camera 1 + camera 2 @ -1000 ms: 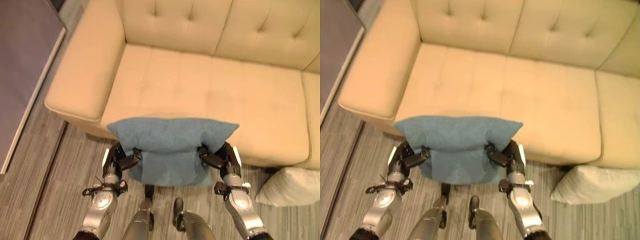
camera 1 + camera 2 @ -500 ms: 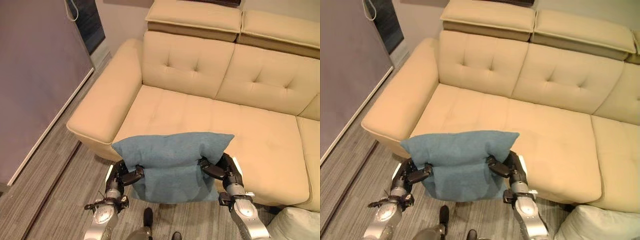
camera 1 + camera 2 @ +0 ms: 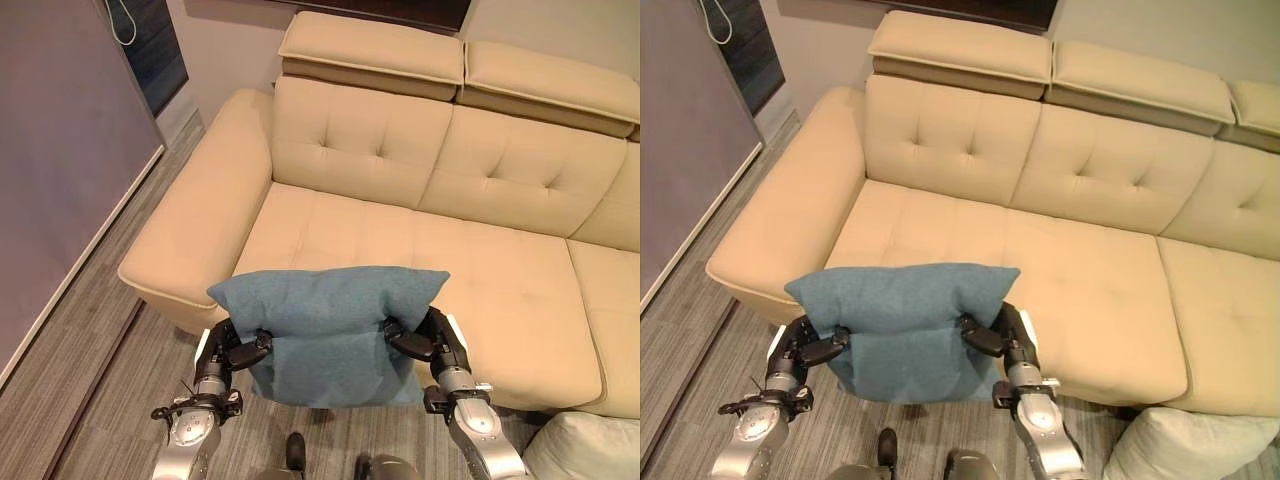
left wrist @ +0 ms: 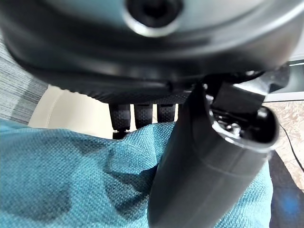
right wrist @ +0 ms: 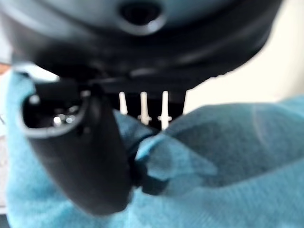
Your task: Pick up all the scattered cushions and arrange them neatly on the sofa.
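Observation:
A blue cushion (image 3: 328, 320) hangs in the air in front of the beige sofa's (image 3: 420, 250) seat edge, held between both hands. My left hand (image 3: 232, 350) pinches its left side, thumb (image 4: 209, 161) pressed into the fabric (image 4: 71, 175). On the opposite side my right hand (image 3: 428, 340) is curled on the cushion (image 5: 213, 156). The cushion's top edge overlaps the front of the seat. A white cushion (image 3: 1185, 445) lies on the floor at the lower right, by the sofa's front.
The sofa's left armrest (image 3: 200, 200) stands to the left of the held cushion. A grey wall panel (image 3: 60, 150) runs along the far left. Wood-look floor (image 3: 90, 400) lies in front of the sofa.
The camera has tilted up, so more of the sofa back and headrests shows. The blue cushion stays gripped by both hands at about the same height before the seat.

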Controlling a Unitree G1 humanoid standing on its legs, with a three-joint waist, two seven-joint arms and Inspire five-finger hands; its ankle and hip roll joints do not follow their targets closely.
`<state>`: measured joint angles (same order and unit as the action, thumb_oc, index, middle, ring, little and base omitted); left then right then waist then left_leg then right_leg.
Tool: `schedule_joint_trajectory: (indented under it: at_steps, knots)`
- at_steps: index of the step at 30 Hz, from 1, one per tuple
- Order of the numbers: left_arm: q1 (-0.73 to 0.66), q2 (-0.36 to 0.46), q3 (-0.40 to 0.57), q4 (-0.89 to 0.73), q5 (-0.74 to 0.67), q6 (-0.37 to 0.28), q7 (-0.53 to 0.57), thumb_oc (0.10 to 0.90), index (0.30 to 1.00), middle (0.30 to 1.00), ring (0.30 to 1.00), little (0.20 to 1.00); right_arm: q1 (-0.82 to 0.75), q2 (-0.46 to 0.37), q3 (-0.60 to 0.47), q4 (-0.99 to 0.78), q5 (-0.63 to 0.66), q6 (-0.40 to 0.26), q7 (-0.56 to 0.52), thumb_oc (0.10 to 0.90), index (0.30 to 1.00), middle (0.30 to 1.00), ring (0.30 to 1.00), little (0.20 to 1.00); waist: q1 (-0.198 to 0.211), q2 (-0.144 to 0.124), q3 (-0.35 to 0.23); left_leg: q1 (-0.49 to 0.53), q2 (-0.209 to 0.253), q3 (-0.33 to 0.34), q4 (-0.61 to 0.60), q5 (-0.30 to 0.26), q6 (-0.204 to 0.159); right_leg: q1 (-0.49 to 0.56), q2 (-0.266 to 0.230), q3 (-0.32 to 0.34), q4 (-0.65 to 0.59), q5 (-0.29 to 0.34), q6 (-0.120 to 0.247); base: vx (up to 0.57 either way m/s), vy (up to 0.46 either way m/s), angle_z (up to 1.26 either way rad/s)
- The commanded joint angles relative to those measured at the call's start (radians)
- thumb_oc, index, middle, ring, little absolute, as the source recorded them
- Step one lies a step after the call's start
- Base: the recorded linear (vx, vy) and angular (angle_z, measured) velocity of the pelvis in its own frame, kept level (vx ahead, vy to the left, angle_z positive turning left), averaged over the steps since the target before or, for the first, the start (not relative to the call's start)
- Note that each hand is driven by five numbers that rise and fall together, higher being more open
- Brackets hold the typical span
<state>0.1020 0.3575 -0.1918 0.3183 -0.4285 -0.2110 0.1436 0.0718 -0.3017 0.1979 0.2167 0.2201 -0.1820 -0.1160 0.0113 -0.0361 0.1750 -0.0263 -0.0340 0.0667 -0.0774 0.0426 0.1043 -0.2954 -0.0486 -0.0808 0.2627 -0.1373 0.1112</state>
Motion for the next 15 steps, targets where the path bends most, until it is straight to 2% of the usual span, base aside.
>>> schedule_joint_trajectory:
  at_steps: [1, 5, 6, 7, 8, 11, 12, 14, 15]
  knots:
    - [-0.061, -0.001, -0.013, -0.108, 0.032, -0.090, -0.039, 0.400, 0.300, 0.300, 0.300, 0.300, -0.091, -0.002, -0.034, -0.168, 0.025, -0.116, 0.010, 0.400, 0.300, 0.300, 0.300, 0.300, -0.016, -0.037, -0.072, 0.073, -0.034, -0.100, 0.096, -0.171, -0.063, 0.132, 0.027, 0.011, -0.190, 0.140, 0.022, 0.17, -0.113, 0.51]
    - [-0.076, -0.027, -0.032, -0.102, 0.018, -0.094, -0.051, 0.400, 0.300, 0.300, 0.300, 0.300, -0.066, -0.031, -0.064, -0.176, 0.011, -0.118, -0.001, 0.400, 0.300, 0.300, 0.300, 0.300, -0.033, -0.049, -0.099, 0.052, -0.007, -0.090, 0.185, -0.193, -0.122, 0.199, 0.039, -0.008, -0.230, 0.132, -0.003, 0.20, -0.152, 0.60]
    - [-0.082, -0.030, -0.038, -0.099, 0.019, -0.092, -0.053, 0.400, 0.300, 0.300, 0.300, 0.300, -0.064, -0.037, -0.069, -0.175, 0.015, -0.121, -0.002, 0.400, 0.300, 0.300, 0.300, 0.300, -0.038, -0.050, -0.095, 0.029, 0.000, -0.085, 0.237, -0.181, -0.137, 0.215, 0.039, -0.016, -0.233, 0.128, -0.009, 0.11, -0.103, 0.69]
    - [-0.094, -0.032, -0.048, -0.090, 0.015, -0.090, -0.057, 0.400, 0.300, 0.300, 0.300, 0.300, -0.055, -0.043, -0.077, -0.174, 0.026, -0.119, -0.004, 0.400, 0.300, 0.300, 0.300, 0.300, -0.043, -0.058, -0.082, -0.044, 0.012, -0.070, 0.359, -0.154, -0.152, 0.230, 0.031, -0.024, -0.235, 0.122, -0.023, 0.10, -0.107, 0.71]
    - [-0.094, -0.032, -0.050, -0.090, 0.011, -0.088, -0.062, 0.400, 0.300, 0.300, 0.300, 0.300, -0.045, -0.046, -0.084, -0.173, 0.034, -0.115, -0.002, 0.400, 0.300, 0.300, 0.300, 0.300, -0.047, -0.065, -0.077, -0.099, 0.028, -0.039, 0.420, -0.147, -0.146, 0.240, 0.024, -0.027, -0.244, 0.117, -0.034, 0.09, -0.081, 0.29]
    - [-0.093, -0.032, -0.049, -0.084, 0.011, -0.081, -0.075, 0.400, 0.300, 0.300, 0.300, 0.300, -0.036, -0.049, -0.097, -0.173, 0.037, -0.114, -0.001, 0.400, 0.300, 0.300, 0.300, 0.300, -0.046, -0.076, -0.079, -0.136, 0.042, -0.008, 0.397, -0.169, -0.130, 0.258, 0.012, -0.036, -0.260, 0.106, -0.032, 0.13, -0.011, 0.13]
    - [-0.091, -0.028, -0.052, -0.082, 0.021, -0.073, -0.073, 0.400, 0.300, 0.300, 0.300, 0.300, -0.033, -0.051, -0.103, -0.174, 0.034, -0.115, -0.006, 0.400, 0.300, 0.300, 0.300, 0.300, -0.041, -0.080, -0.080, -0.160, 0.050, -0.006, 0.334, -0.156, -0.130, 0.272, 0.010, -0.038, -0.262, 0.098, -0.029, 0.19, 0.031, 0.20]
    - [-0.089, -0.024, -0.049, -0.093, 0.024, -0.071, -0.068, 0.400, 0.300, 0.300, 0.300, 0.300, -0.035, -0.049, -0.101, -0.171, 0.035, -0.112, -0.014, 0.400, 0.300, 0.300, 0.300, 0.300, -0.024, -0.072, -0.074, -0.208, 0.048, -0.028, 0.270, -0.088, -0.144, 0.294, 0.023, -0.030, -0.264, 0.075, -0.034, 0.18, 0.042, 0.09]
    - [-0.089, -0.024, -0.049, -0.093, 0.024, -0.071, -0.068, 0.400, 0.300, 0.300, 0.300, 0.300, -0.035, -0.049, -0.101, -0.170, 0.034, -0.112, -0.014, 0.400, 0.300, 0.300, 0.300, 0.300, -0.025, -0.073, -0.074, -0.205, 0.047, -0.028, 0.266, -0.086, -0.145, 0.295, 0.022, -0.030, -0.264, 0.074, -0.034, 0.20, 0.089, -0.04]
